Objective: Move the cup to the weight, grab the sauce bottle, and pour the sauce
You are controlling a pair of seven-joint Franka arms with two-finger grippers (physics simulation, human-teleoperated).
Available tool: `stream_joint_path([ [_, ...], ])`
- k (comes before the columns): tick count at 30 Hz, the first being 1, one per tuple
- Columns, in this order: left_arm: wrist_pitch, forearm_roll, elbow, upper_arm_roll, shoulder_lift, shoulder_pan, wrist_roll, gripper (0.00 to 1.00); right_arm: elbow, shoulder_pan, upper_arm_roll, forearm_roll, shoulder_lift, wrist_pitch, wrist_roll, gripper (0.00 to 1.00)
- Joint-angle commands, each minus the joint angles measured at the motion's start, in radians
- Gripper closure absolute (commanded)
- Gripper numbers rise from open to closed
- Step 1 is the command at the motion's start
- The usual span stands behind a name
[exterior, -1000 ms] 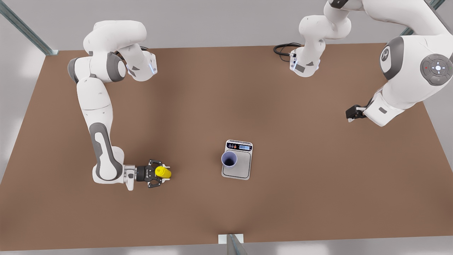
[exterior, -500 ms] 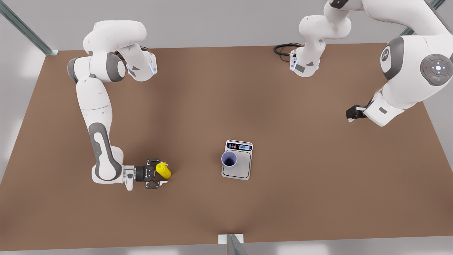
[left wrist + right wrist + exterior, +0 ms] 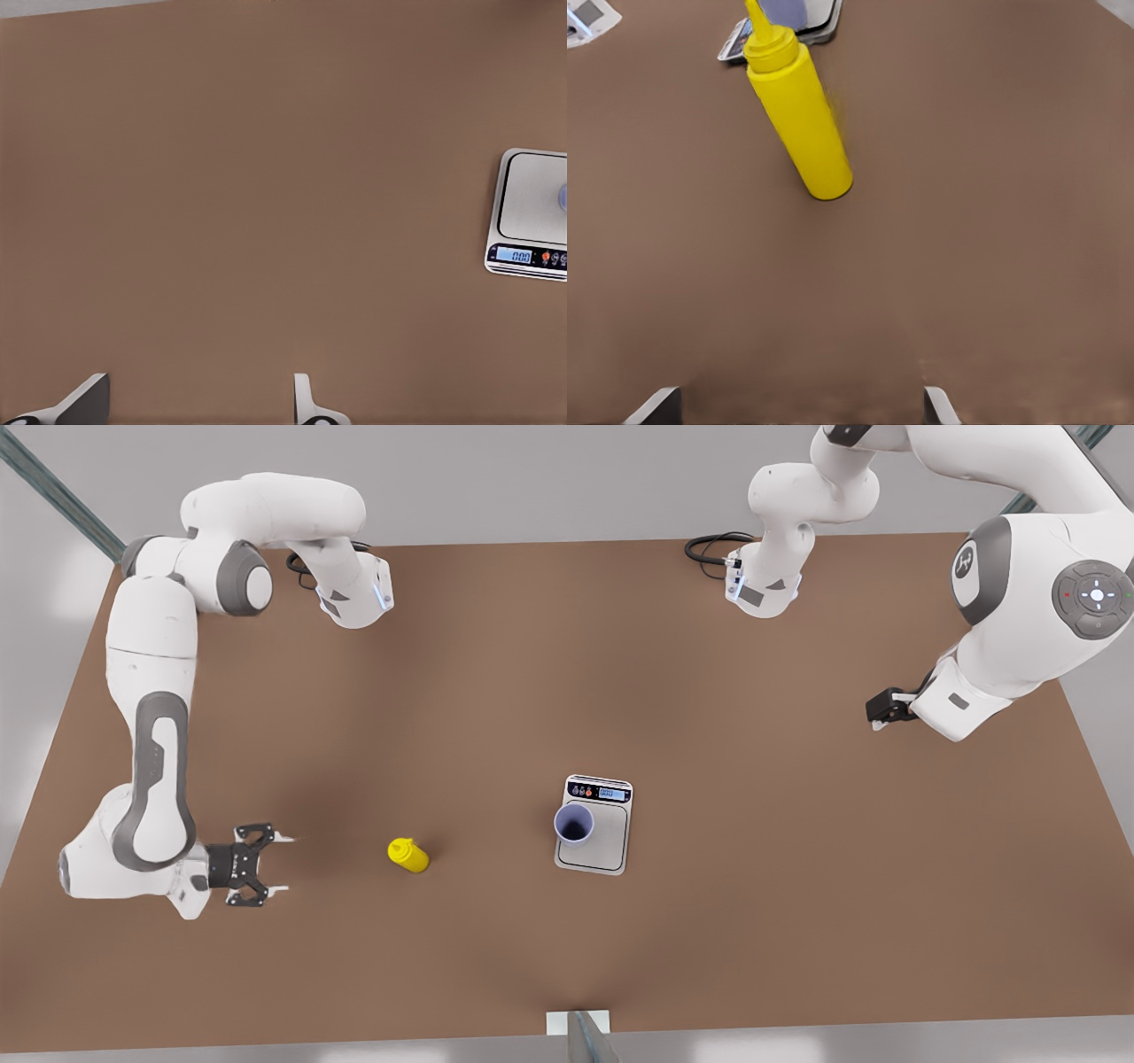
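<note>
The yellow sauce bottle (image 3: 408,856) (image 3: 796,119) stands free on the brown table, nozzle up. My right gripper (image 3: 279,863) (image 3: 799,405) is open, well back from it toward the front view's left. The lavender cup (image 3: 574,823) (image 3: 784,11) sits on the left part of the silver-grey scale (image 3: 607,850) (image 3: 824,31) (image 3: 532,208), whose display reads zero. A sliver of the cup (image 3: 563,197) shows in the left wrist view. My left gripper (image 3: 886,710) (image 3: 199,403) waits open, high at the front view's right. No sauce droplets are in sight.
A black cable (image 3: 709,549) coils beside the far arm base. A metal bracket (image 3: 578,1023) marks the table's near edge. Bare table surface (image 3: 496,691) lies between bottle and scale.
My right gripper opened, let go of the sauce bottle and drew back toward the front view's left. The bottle stayed on the table. Left arm, cup and scale are unmoved.
</note>
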Motion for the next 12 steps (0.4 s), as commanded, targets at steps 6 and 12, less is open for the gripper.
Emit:
stream_joint_path([
  [6,0.002,-0.001,0.000,0.000,0.000,0.000,-0.001,0.00,0.113,0.117,-0.003,-0.415,-0.187,-0.048,1.230,0.00],
  [12,0.002,-0.001,0.000,0.000,0.001,0.000,-0.001,0.00,-0.254,0.160,0.000,-0.485,-0.589,-0.023,1.569,0.00],
])
